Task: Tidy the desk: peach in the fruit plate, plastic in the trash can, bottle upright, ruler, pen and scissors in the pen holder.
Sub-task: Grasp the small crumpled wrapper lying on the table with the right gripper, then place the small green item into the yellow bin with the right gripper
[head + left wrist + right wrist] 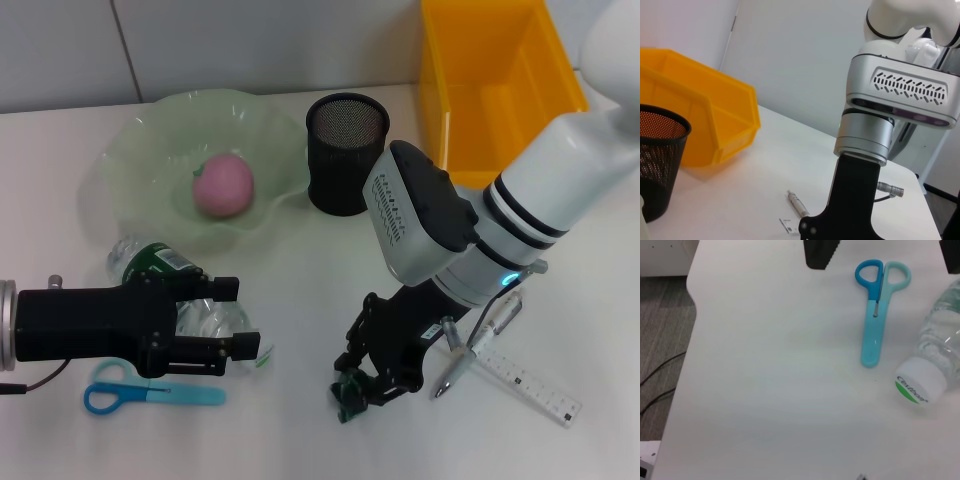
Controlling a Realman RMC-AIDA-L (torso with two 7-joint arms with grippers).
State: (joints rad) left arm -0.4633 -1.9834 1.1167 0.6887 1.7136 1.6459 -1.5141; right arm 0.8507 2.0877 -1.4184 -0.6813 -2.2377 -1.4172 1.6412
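A clear bottle (150, 262) with a green label lies on its side in front of the fruit plate (140, 150); its white cap shows in the right wrist view (920, 382). My left gripper (228, 317) is open, with both fingers in the air above the bottle. A pink peach (222, 185) sits in the plate. Blue scissors (150, 392) lie flat and also show in the right wrist view (875, 315). My right gripper (352, 393) is partly open and low over the table, left of the pen (452, 358) and ruler (525, 378). Plastic is in view.
The black mesh pen holder (345, 150) stands right of the plate. A yellow bin (500, 80) stands at the back right. The table's front edge runs well away from the scissors.
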